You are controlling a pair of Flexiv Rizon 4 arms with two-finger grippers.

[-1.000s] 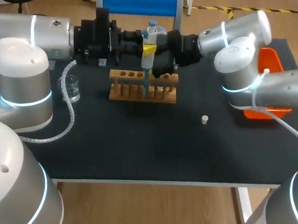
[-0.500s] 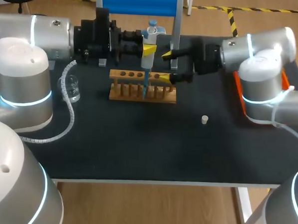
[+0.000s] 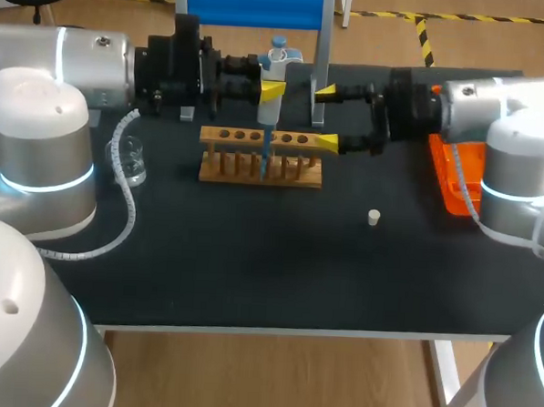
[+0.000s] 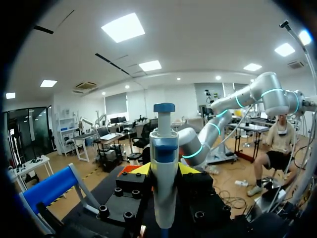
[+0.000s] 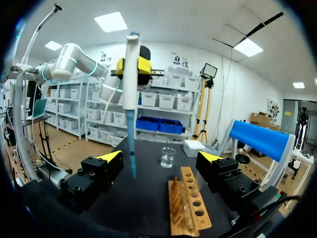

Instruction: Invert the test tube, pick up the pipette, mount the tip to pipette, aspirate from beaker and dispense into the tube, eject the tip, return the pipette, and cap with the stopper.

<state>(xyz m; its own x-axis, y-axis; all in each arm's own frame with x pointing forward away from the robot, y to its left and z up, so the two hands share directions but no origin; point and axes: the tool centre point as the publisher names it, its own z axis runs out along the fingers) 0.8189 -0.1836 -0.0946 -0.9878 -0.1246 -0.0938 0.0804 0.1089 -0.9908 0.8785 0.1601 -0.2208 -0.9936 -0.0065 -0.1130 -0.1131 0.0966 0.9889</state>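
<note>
Pipette held in the air, right gripper spread beside it.
Head view: a white-and-blue pipette (image 3: 276, 69) is clamped by the left gripper (image 3: 271, 91) at upper centre, its blue tip (image 3: 266, 153) pointed down in the air, clear of the wooden tube rack (image 3: 296, 176). The right gripper (image 3: 327, 117) is held wide and empty, just right of the rack. A small cream stopper (image 3: 373, 217) is seen centre-right on the black table (image 3: 251, 257), and a clear glass beaker (image 3: 133, 164) at left. Left wrist view: the pipette is gripped between the yellow fingers. Right wrist view: the fingers are spread wide, with rack and beaker seen ahead between them.
</note>
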